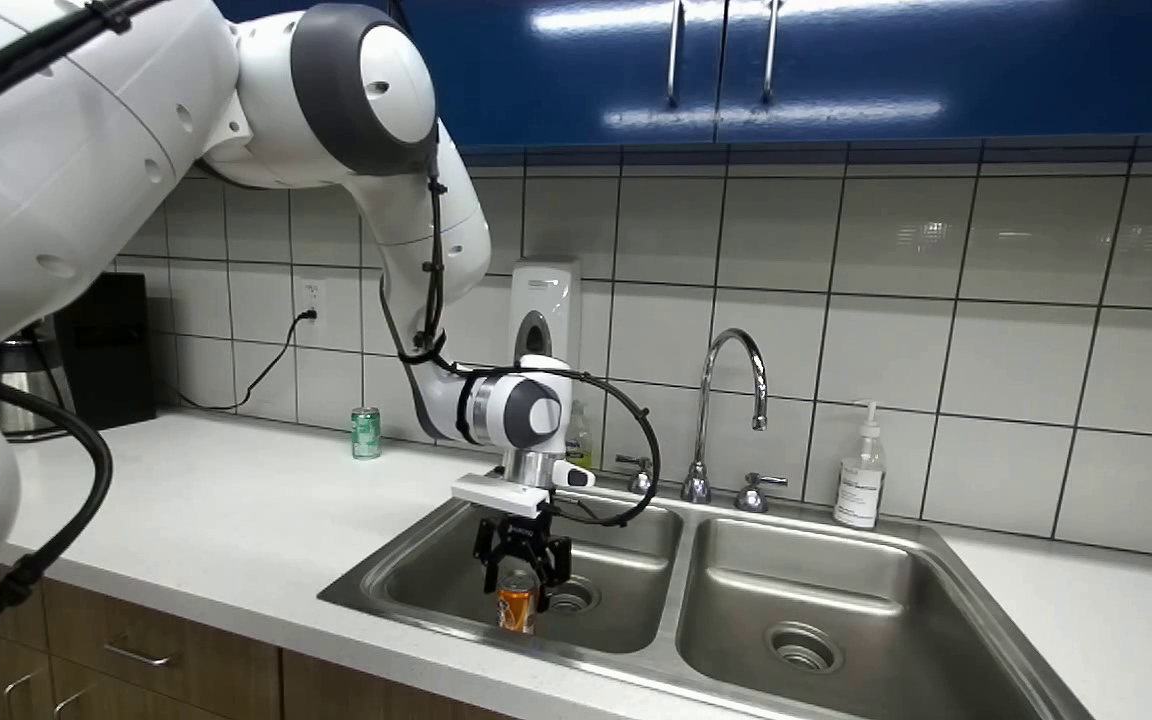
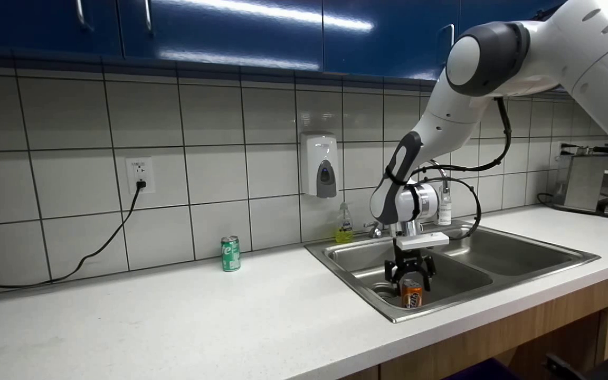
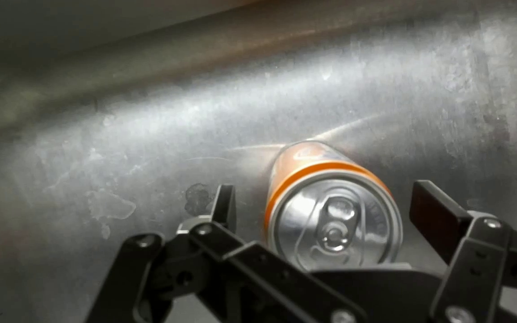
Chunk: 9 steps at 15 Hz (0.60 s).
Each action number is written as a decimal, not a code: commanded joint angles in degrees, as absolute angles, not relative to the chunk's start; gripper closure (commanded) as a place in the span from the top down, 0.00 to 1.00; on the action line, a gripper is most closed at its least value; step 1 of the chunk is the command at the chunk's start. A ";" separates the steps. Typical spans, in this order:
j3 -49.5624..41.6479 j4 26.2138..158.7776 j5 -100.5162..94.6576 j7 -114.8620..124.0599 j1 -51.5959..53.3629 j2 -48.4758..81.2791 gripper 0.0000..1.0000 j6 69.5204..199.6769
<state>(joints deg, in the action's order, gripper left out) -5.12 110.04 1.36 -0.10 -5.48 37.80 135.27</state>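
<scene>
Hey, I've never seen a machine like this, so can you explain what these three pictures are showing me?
The machine is a white robot arm, and the black gripper at its end works as its hand. Two pictures come from cameras standing outside the robot; the close-up comes from a camera on its wrist, looking down. There you see an orange can between the gripper's spread fingers, with a gap on each side, so nothing is held. That can stands in the sink. On the white counter, a green can stands near the tiled wall.
</scene>
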 commanded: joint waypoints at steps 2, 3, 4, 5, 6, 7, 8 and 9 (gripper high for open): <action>-3.80 109.85 3.68 -1.05 -7.11 38.04 1.00 136.83; -3.86 109.88 3.85 -1.01 -7.09 38.04 1.00 136.90; -3.96 109.91 3.85 -0.94 -7.00 38.03 1.00 136.90; -4.15 109.90 3.73 -0.74 -6.85 38.06 1.00 136.82; -4.26 109.97 3.58 -0.69 -6.78 38.04 1.00 136.92; -4.24 109.98 3.61 -0.73 -6.84 38.05 0.84 136.95; -4.23 110.02 3.60 -0.84 -6.90 38.03 0.72 136.96; -4.25 110.04 3.57 -0.80 -6.90 38.01 0.66 136.94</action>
